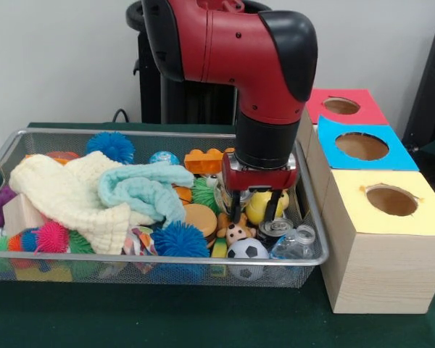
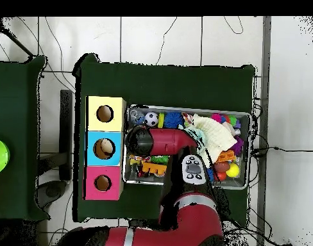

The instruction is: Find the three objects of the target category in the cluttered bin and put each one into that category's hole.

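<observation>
This is a robotics lab set up for a sorting trial. A red and black robot arm (image 1: 239,58) on a black pedestal (image 1: 167,87) stands at a bench covered in dark green cloth (image 1: 167,319), on a white tiled floor (image 2: 185,38) crossed by loose black cables (image 2: 281,150). Three pale wooden boxes topped with yellow (image 1: 391,203), blue (image 1: 362,147) and red (image 1: 344,106) card, each cut with a round hole, sit beside a silver wire-mesh basket (image 1: 167,259) heaped with toys.

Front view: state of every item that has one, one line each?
gripper: open, fingers down around the yellow duck
wire-mesh bin: full, cluttered
cream cloth: crumpled over toys
aqua cloth: bunched on cream cloth
yellow box hole: nothing visible inside
brown-and-white figure: loose, beside soccer ball
</observation>
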You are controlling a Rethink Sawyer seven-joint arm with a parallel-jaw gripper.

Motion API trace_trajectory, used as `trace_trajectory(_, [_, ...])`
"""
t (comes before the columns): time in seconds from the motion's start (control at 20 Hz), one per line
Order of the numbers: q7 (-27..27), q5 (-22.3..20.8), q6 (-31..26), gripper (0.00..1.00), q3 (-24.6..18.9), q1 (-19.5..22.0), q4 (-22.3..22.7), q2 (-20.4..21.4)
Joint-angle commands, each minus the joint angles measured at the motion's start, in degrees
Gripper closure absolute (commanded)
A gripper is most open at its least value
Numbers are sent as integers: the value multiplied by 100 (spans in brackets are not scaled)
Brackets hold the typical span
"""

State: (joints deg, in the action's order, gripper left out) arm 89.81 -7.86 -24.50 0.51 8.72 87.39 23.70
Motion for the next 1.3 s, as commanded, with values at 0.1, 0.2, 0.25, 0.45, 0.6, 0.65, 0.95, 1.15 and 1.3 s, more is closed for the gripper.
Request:
trace_trajectory(0.1, [893, 320, 27, 0, -471, 426, 390, -69])
trace_trajectory(0.2, [844, 377, -33, 0, -562, 504, 417, -21])
trace_trajectory(0.25, [820, 401, -82, 0, -594, 535, 426, 3])
trace_trajectory(0.45, [776, 391, -94, 0, -609, 575, 393, 36])
trace_trajectory(0.6, [774, 354, 132, 0, -634, 611, 403, 6])
trace_trajectory(0.65, [773, 353, 198, 0, -657, 628, 416, -5])
trace_trajectory(0.95, [787, 340, 458, 0, -780, 666, 420, -87])
trace_trajectory(1.15, [796, 353, 500, 0, -855, 686, 465, -71])
trace_trajectory(1.3, [835, 331, 552, 0, -843, 668, 477, -78])
